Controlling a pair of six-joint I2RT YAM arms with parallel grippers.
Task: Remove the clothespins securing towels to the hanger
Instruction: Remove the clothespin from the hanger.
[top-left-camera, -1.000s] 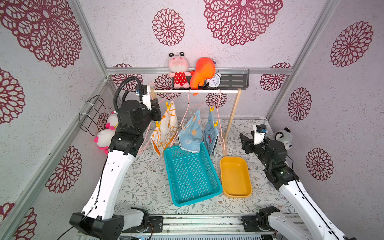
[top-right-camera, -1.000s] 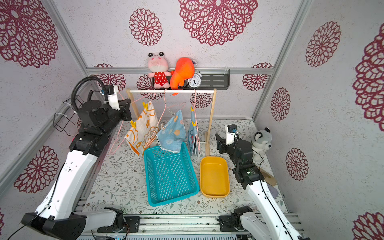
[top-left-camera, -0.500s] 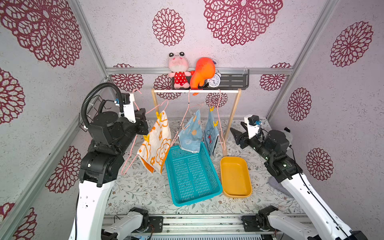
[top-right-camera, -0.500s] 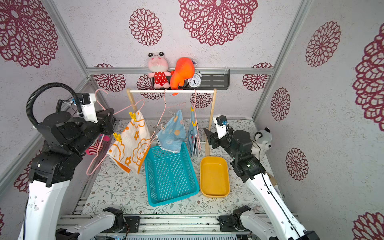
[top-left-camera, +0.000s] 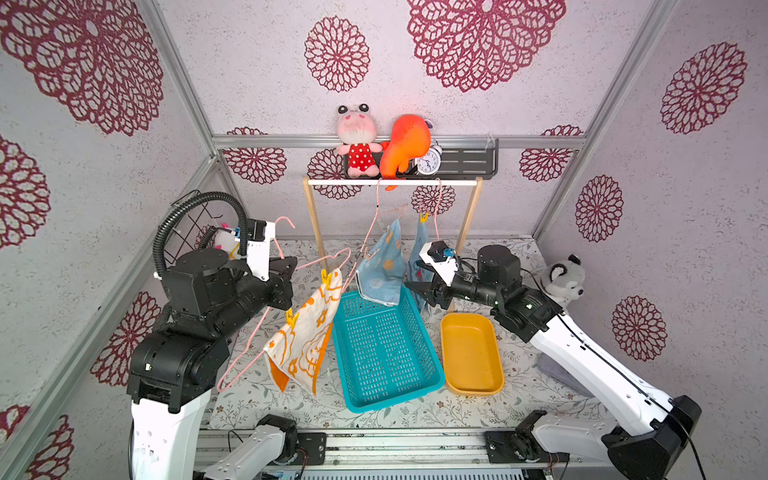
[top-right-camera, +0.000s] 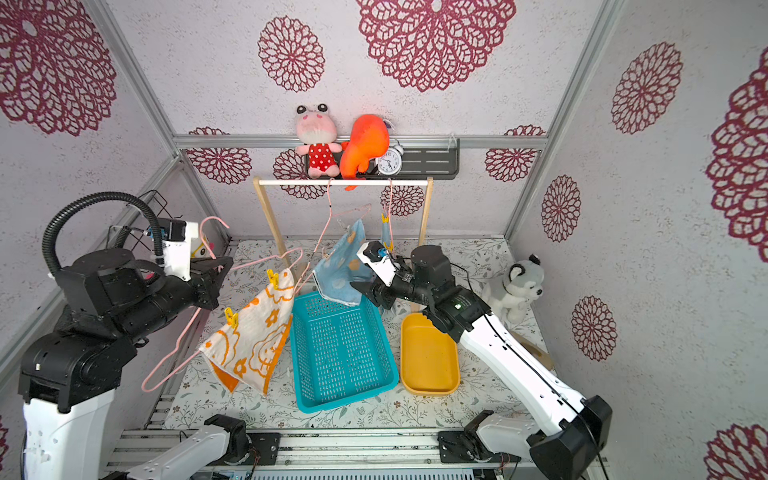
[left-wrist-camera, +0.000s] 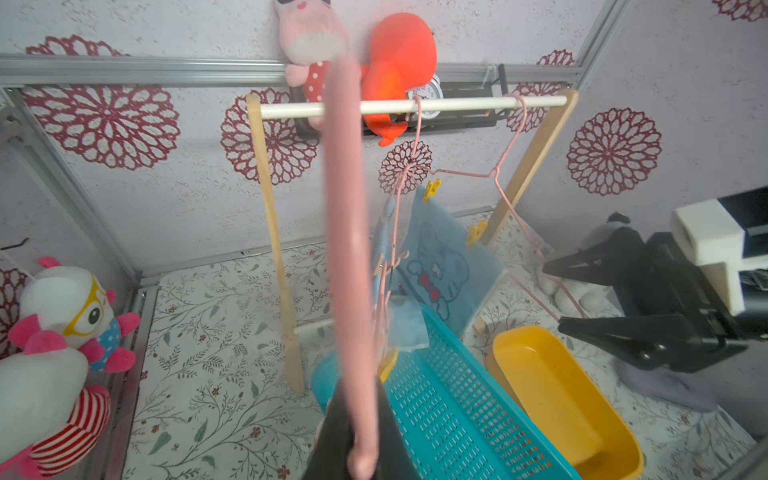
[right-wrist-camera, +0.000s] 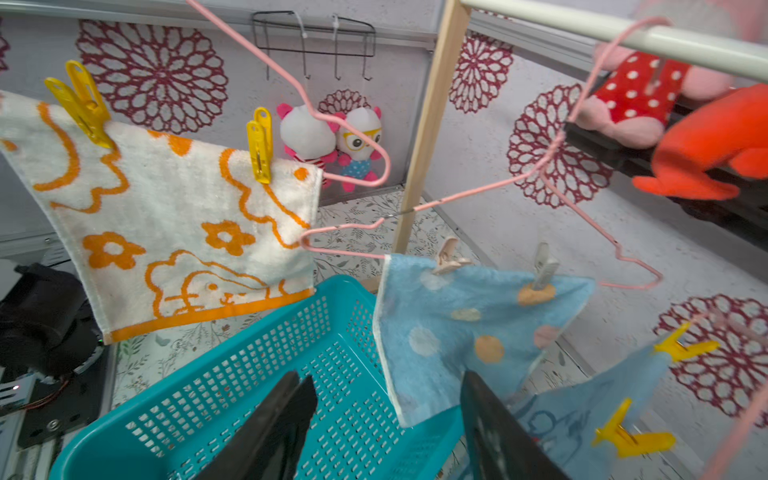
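Left gripper (top-left-camera: 286, 286) is clamped tight on a pink hanger (left-wrist-camera: 347, 208), held tilted in the air, off the rail (top-left-camera: 395, 182) and to its left. In the left wrist view the wire is one thick blurred streak rising from between the fingers, so the exact grip spot is hard to make out. Two yellow clothespins (right-wrist-camera: 259, 145) pin the white towel (top-left-camera: 305, 340) with orange flowers to that hanger's sloping bar. The towel droops just beside the left wall of the teal basket (top-left-camera: 382, 353); whether it touches the wall I cannot tell.

Right gripper (top-left-camera: 417, 293) stands open and empty near the basket's far right corner. In the right wrist view its fingers (right-wrist-camera: 286, 415) sit either side of the lower corner of the dotted towel (right-wrist-camera: 465, 328), and contact cannot be judged. That towel is fixed by two beige clothespins (right-wrist-camera: 446, 257) to a second hanger (right-wrist-camera: 478, 189) hooked on the rail.

To the right of it the cartoon towel (left-wrist-camera: 440, 266) hangs with yellow clips (left-wrist-camera: 432, 189). In both top views it is mostly hidden by the right arm. A yellow tub (top-left-camera: 471, 357) sits just beside the basket on its right.
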